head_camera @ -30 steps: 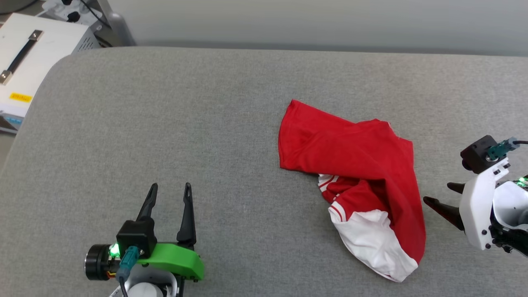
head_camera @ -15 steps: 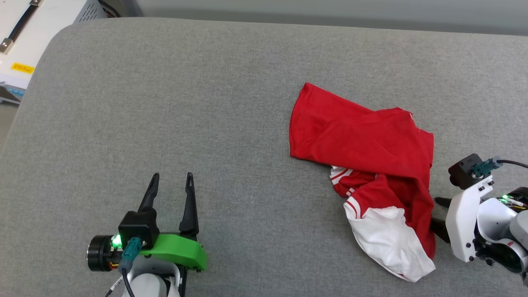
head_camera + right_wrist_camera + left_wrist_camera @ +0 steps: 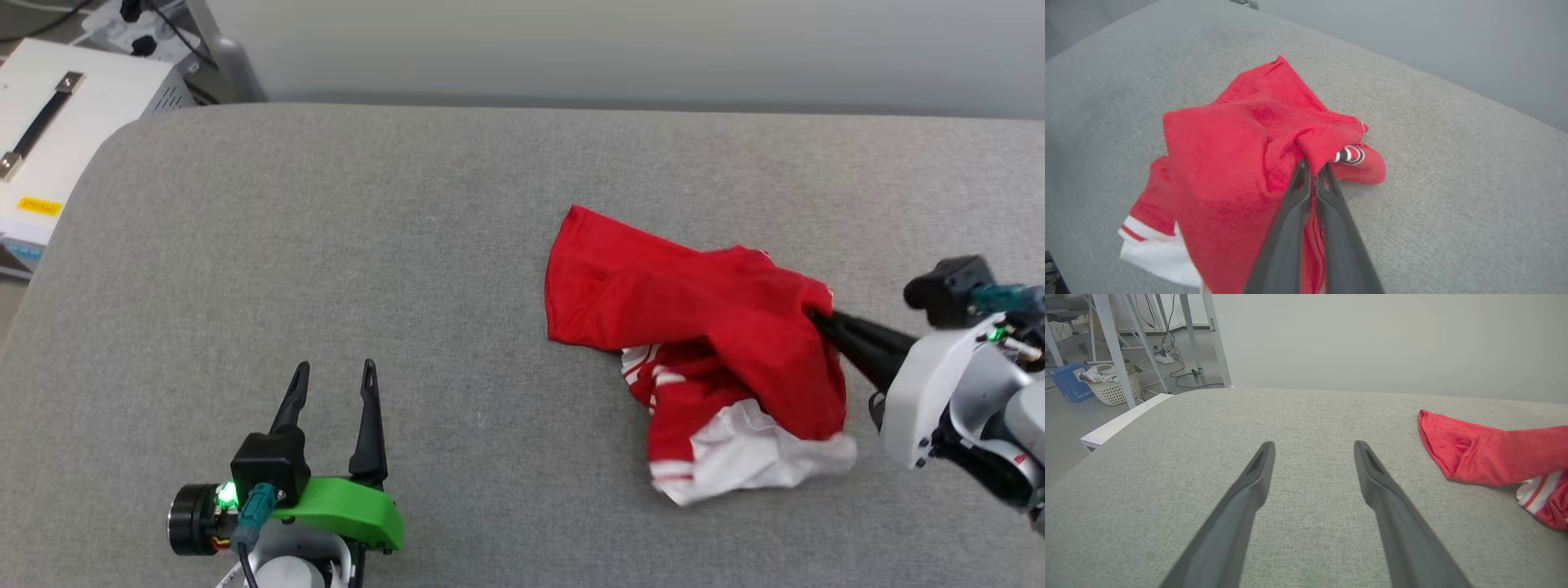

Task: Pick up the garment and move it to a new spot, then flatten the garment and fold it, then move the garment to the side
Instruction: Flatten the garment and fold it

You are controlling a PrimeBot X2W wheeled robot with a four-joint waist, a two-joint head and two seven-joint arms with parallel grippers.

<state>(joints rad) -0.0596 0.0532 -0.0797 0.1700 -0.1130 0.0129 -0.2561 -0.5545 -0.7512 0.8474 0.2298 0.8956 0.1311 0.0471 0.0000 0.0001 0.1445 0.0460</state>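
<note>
where the grey surface lies closest to the robot, the left claw hovers with its two dark fingers spread wide, holding nothing and well apart from the garment. the garment sits crumpled right of the middle of the surface. its near end is a bunched white sleeve with thin red-and-white stripes at the cuff, and its red body spreads away toward a corner at the far left. at the garment's right edge the right claw is closed tight on a fold of red cloth, which puckers around its fingertips. beyond the surface's far left corner stands a white case with a dark handle. on the floor farther off, a white basket holds pale things too small to name, beside a blue box.
</note>
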